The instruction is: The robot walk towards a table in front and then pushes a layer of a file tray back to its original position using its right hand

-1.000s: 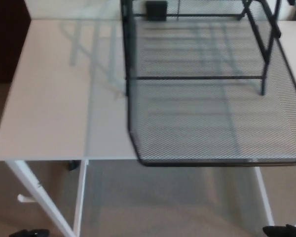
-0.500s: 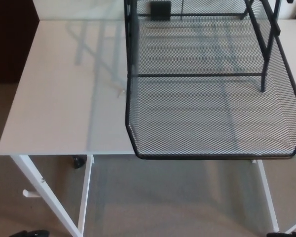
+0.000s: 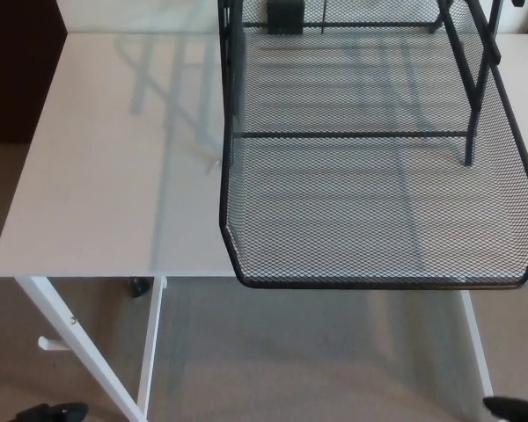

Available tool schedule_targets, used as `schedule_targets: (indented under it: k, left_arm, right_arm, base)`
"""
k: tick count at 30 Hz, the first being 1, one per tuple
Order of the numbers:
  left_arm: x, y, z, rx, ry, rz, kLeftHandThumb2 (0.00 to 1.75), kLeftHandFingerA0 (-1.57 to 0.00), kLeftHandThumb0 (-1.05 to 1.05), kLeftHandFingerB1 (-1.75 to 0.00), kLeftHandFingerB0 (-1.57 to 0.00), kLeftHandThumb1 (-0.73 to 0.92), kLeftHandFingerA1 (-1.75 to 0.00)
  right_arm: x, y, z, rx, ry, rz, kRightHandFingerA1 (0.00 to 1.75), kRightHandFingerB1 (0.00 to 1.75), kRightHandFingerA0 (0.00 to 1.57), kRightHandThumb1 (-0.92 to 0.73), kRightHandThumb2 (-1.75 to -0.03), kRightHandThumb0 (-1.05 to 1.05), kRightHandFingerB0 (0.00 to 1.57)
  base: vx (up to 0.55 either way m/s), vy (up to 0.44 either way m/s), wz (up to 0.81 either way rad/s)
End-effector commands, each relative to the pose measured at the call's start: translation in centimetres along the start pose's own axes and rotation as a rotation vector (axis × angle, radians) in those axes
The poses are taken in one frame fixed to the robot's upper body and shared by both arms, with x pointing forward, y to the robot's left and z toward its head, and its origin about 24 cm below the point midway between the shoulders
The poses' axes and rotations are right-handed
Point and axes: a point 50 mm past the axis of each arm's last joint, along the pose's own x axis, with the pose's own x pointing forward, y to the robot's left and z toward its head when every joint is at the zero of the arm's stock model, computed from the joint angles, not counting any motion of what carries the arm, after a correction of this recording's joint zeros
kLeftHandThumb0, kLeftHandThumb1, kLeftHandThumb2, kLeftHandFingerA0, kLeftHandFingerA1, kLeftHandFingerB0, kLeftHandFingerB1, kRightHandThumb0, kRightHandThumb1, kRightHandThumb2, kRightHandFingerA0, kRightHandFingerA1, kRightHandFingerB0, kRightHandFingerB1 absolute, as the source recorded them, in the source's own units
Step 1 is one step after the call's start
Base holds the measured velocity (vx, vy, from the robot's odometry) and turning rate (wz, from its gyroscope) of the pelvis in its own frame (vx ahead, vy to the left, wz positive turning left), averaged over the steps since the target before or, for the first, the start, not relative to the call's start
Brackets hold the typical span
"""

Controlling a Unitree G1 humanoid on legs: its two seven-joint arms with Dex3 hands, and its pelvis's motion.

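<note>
At the near bottom corners, only dark tips of the left hand (image 3: 51, 411) and right hand (image 3: 515, 407) show; whether their fingers are apart cannot be told. Beyond them, the black wire-mesh tray layer (image 3: 378, 220) juts out past the near edge of the white rectangular table (image 3: 114, 193). Left of that layer the tabletop lies bare. Behind it stands the black file tray frame (image 3: 471, 79).
</note>
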Motion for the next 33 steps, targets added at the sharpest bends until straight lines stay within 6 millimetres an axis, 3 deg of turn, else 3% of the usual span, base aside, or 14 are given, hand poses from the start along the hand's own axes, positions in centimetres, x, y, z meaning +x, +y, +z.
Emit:
schedule_targets:
  k: [1,15,16,17,18,19,21,22,23,24,26,27,30,33]
  left_arm:
    - [0.0,1.3,0.3,0.011,0.026,0.022,0.57,-0.53,-0.14,-0.36,-0.36,0.59,-0.42]
    - [-0.1,1.6,0.4,0.005,0.01,0.029,0.56,-0.54,-0.13,-0.36,-0.36,0.58,-0.42]
    - [0.0,1.6,0.4,0.001,0.015,0.032,0.56,-0.53,-0.14,-0.36,-0.36,0.57,-0.42]
    - [0.0,1.7,0.3,0.002,0.016,0.033,0.56,-0.53,-0.14,-0.36,-0.36,0.57,-0.42]
    - [0.0,1.7,0.3,0.004,0.013,0.032,0.56,-0.53,-0.14,-0.36,-0.36,0.57,-0.42]
    - [0.0,1.7,0.4,0.007,0.012,0.033,0.56,-0.53,-0.14,-0.36,-0.36,0.58,-0.42]
    - [-0.1,1.6,0.5,0.015,0.013,0.035,0.56,-0.53,-0.13,-0.36,-0.37,0.58,-0.42]
    - [-0.1,1.6,0.5,0.027,0.007,0.03,0.57,-0.52,-0.13,-0.36,-0.36,0.59,-0.42]
    - [-0.1,1.6,0.5,0.03,0.006,0.028,0.57,-0.52,-0.13,-0.36,-0.36,0.59,-0.42]
    - [-0.1,1.7,0.5,0.026,0.007,0.03,0.56,-0.53,-0.13,-0.36,-0.37,0.58,-0.42]
    - [0.0,1.8,0.7,0.023,0.004,0.035,0.56,-0.53,-0.14,-0.36,-0.37,0.58,-0.42]
    - [0.1,1.8,0.8,0.012,0.002,0.037,0.56,-0.53,-0.13,-0.36,-0.37,0.58,-0.42]
    - [0.1,1.8,0.9,0.011,-0.001,0.041,0.56,-0.54,-0.13,-0.36,-0.38,0.58,-0.42]
    - [0.2,1.8,1.0,0.017,-0.002,0.042,0.56,-0.54,-0.14,-0.36,-0.37,0.57,-0.42]
  right_arm:
    - [-3.5,-1.5,4.3,0.038,-0.237,-0.259,0.43,0.42,0.51,-0.61,-0.58,-0.18,0.49]
    - [-11.8,-7.4,16.0,-0.12,-0.827,-0.797,0.44,0.36,0.1,-0.57,-0.63,-0.34,0.09]
    - [-12.1,-7.6,16.5,-0.127,-0.872,-0.826,0.53,0.5,0.02,-0.59,-1.02,-0.25,0.0]
    - [-12.3,-7.7,16.8,-0.138,-0.886,-0.852,0.53,0.5,0.02,-0.59,-1.02,-0.25,0.0]
    - [-12.6,-7.9,17.4,-0.158,-0.906,-0.902,0.35,0.33,0.06,-0.59,-0.58,-0.43,0.14]
    - [-13.1,-8.0,18.1,-0.195,-0.944,-0.953,0.36,0.42,0.04,-0.56,-0.71,-0.52,0.08]
    - [-13.7,-8.0,19.0,-0.236,-0.998,-1.012,0.36,0.42,0.03,-0.57,-0.7,-0.53,0.09]
    - [-14.2,-7.6,19.9,-0.219,-1.049,-1.048,0.55,0.5,0.03,-0.49,-1.0,-0.34,0.0]
    - [-14.4,-7.4,20.1,-0.213,-1.065,-1.059,0.55,0.5,0.03,-0.49,-1.0,-0.34,0.0]
    - [-14.5,-7.2,20.5,-0.218,-1.079,-1.064,0.47,0.4,0.03,-0.56,-0.57,-0.48,0.15]
    - [-14.6,-7.0,21.0,-0.226,-1.103,-1.06,0.48,0.41,0.03,-0.55,-0.57,-0.48,0.15]
    - [-14.8,-6.3,21.7,-0.293,-1.146,-1.033,0.56,0.51,0.03,-0.44,-0.97,-0.36,0.0]
    - [-14.7,-5.6,22.3,-0.378,-1.188,-1.011,0.49,0.4,0.07,-0.55,-0.58,-0.6,0.14]
    - [-13.0,-3.6,22.9,-0.383,-1.199,-0.786,0.34,0.3,0.0,-0.38,-0.8,-0.59,0.0]
  base:
    - [0.0,0.0,0.0]
    - [0.0,0.0,0.0]
    - [0.0,0.0,0.0]
    - [0.0,0.0,0.0]
    - [0.0,0.0,0.0]
    - [0.0,0.0,0.0]
    - [0.0,0.0,0.0]
    - [0.0,0.0,0.0]
    - [0.0,0.0,0.0]
    - [0.0,0.0,0.0]
    - [0.0,0.0,0.0]
    - [0.0,0.0,0.0]
    - [0.0,0.0,0.0]
    - [0.0,0.0,0.0]
